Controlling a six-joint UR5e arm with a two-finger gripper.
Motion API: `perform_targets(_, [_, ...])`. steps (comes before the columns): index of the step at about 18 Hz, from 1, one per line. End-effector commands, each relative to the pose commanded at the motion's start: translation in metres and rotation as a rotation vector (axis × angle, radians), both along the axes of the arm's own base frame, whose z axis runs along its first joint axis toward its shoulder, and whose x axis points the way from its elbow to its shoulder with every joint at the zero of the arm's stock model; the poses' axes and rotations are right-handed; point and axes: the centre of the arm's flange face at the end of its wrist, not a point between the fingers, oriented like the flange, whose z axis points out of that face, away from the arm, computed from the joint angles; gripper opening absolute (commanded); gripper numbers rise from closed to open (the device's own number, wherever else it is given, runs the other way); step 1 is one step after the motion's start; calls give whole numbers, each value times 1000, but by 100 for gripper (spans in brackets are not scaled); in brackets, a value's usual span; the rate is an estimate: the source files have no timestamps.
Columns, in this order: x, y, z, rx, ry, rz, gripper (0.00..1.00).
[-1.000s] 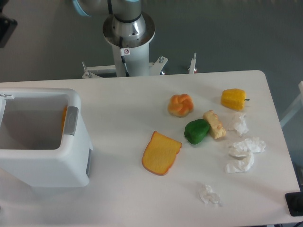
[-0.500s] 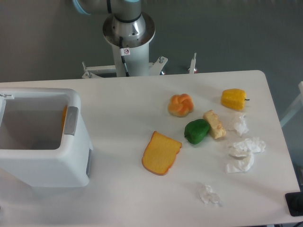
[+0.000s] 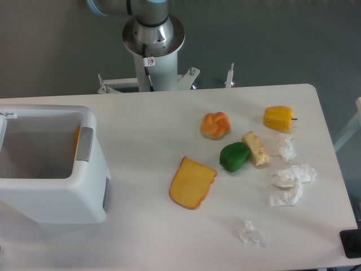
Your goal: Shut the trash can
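The trash can (image 3: pixel 84 192) is a large white plastic bin at the left of the table, its top open. A grey tab (image 3: pixel 84 144) sits on its right rim, and an orange item (image 3: pixel 75 141) shows inside against the right wall. Its lid is not clearly in view; a white edge (image 3: pixel 3 127) shows at the far left. Only the arm's base (image 3: pixel 153 39) and a bit of its blue-grey joint (image 3: pixel 107 7) show at the top. The gripper is out of view.
On the table right of the bin lie a bread slice (image 3: pixel 192 182), a green pepper (image 3: pixel 234 156), an orange knotted bun (image 3: pixel 215 125), a yellow pepper (image 3: pixel 278 117), a pale yellow block (image 3: pixel 256 148) and several crumpled white tissues (image 3: pixel 291 183). A dark object (image 3: pixel 352 244) sits at the bottom right corner.
A dark object at the upper left edge, seen a second ago, has left the view. The bin and the food items have not moved.
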Motion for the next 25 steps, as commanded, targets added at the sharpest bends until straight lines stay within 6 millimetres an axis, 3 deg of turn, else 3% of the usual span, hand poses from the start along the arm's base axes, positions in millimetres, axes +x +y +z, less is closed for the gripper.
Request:
perform_targets(11, [6, 6, -7, -13, -5, -15, 100])
perform_targets(25, [5, 30, -35, -54, -16, -29, 100])
